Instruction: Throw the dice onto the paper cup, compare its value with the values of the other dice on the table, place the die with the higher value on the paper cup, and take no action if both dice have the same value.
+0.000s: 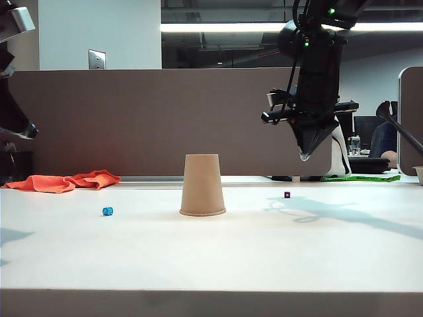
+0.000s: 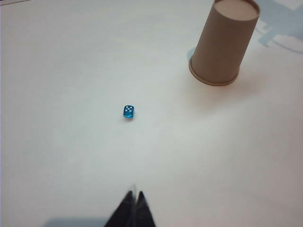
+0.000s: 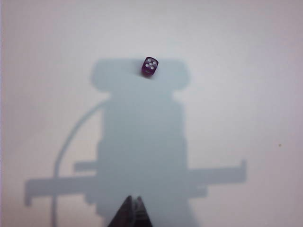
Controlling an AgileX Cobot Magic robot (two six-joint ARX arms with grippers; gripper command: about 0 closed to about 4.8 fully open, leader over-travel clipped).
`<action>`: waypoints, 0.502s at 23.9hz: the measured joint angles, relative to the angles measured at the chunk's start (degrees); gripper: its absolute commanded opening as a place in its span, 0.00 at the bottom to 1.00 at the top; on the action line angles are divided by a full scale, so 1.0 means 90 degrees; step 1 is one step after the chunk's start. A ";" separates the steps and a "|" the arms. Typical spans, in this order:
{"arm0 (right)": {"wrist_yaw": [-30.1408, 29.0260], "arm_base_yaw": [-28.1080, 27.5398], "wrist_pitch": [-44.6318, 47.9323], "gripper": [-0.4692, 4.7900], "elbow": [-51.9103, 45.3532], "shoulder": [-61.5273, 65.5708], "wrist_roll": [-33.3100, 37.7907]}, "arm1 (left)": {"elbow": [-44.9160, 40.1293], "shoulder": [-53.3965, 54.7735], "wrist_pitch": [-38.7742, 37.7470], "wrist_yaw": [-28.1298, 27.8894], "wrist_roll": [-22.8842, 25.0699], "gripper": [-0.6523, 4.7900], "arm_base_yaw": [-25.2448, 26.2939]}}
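Comparing the two values is judged to be the step in hand, since the tiny dark purple die (image 3: 149,66) lies on the white worktop (image 1: 211,251) and not on the upturned tan paper cup (image 1: 202,185). For this to be done well, each top face should be read from straight above before any descent is made. The right end effector (image 1: 305,157) is clenched and empty, hung well above the worktop; the purple die sits below it, slightly toward the cup, with five pale pips seemingly shown on top. The left end effector (image 2: 134,196) is likewise pressed shut on nothing, and the tiny bright blue die (image 2: 129,112) rests ahead of it, with the cup farther off to one side. About five pips seem to show on the blue die, though blur leaves this uncertain. If purple is found higher, the fingers must be parted before lowering squarely over so small a cube, and the cup's flat upturned base aimed for gently.
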 measured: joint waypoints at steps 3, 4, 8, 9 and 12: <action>0.0005 0.0000 0.0000 0.09 0.0000 0.0000 0.0000 | 0.0000 0.0000 0.0000 0.0000 0.0000 0.11 0.0000; 0.0007 0.0000 0.0000 0.09 0.0000 0.0000 0.0000 | 0.0000 0.0000 0.0000 0.0000 -0.0002 0.11 0.0000; 0.0007 0.0000 0.0002 0.09 -0.0002 -0.0100 0.0002 | 0.0000 -0.0002 -0.0002 -0.0002 -0.0002 0.11 0.0000; 0.0007 -0.0002 0.0005 0.09 -0.0002 -0.0158 0.0002 | 0.0000 -0.0002 0.0000 -0.0002 0.0000 0.11 0.0000; 0.0002 -0.0012 0.0027 0.09 -0.0007 -0.0338 0.0002 | 0.0000 -0.0002 0.0000 0.0000 0.0000 0.11 0.0000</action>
